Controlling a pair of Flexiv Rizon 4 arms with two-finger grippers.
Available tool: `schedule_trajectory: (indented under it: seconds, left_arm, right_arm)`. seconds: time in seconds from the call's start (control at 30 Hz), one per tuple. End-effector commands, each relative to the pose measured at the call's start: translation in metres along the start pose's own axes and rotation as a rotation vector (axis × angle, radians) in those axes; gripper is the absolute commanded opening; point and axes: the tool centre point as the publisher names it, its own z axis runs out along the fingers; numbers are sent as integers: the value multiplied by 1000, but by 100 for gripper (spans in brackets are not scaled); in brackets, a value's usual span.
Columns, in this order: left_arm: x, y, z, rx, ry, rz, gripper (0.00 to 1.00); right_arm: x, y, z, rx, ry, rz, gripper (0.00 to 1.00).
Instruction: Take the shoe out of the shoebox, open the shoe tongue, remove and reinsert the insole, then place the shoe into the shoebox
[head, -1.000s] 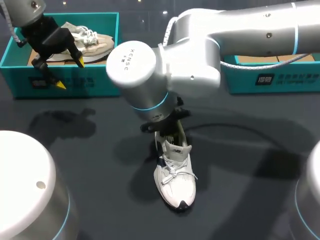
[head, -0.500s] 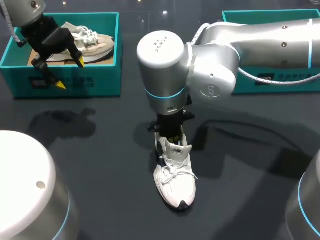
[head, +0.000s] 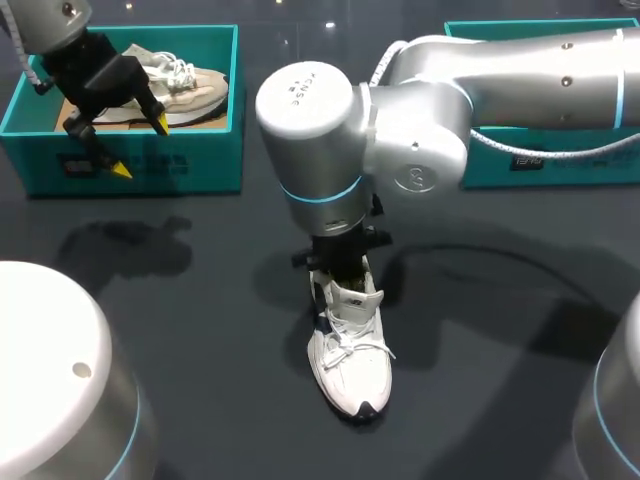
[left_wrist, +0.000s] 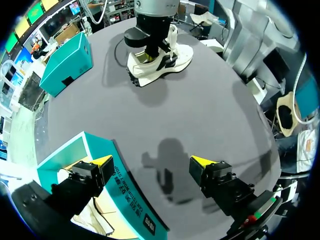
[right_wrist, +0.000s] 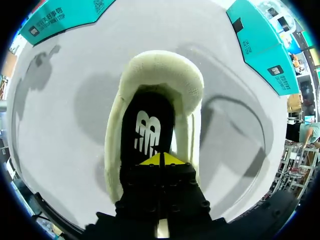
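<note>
A white shoe (head: 350, 350) stands on the dark tabletop (head: 200, 300), outside its box. The right tool (right_wrist: 161, 159) reaches down into the shoe's heel opening, its yellow tips pressed together just above the black insole (right_wrist: 147, 125); whether they pinch the insole cannot be told. Well away from the white shoe, the left tool (head: 140, 148) hangs with fingers spread wide over the front wall of a teal shoebox (head: 200, 160) holding a beige shoe (head: 185, 85)

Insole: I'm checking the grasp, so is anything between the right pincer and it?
Nothing visible does: the right pincer has its yellow tips together inside the white shoe, directly over the black insole.
</note>
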Motion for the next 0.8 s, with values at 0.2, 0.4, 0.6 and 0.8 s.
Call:
schedule_trajectory:
  seconds: [0.2, 0.4, 0.6, 0.8]
  left_arm:
    - [0, 0, 0, -2, 2, 0, 100]
    - [0, 0, 0, -2, 2, 0, 100]
    - [0, 0, 0, -2, 2, 0, 100]
    - [0, 0, 0, -2, 2, 0, 100]
  right_arm:
    - [-4, 3, -20, 69, 51, -16, 2]
    - [-2, -2, -16, 123, 79, -30, 23]
    - [0, -7, -18, 152, 90, -42, 42]
    - [5, -13, -20, 140, 77, -58, 100]
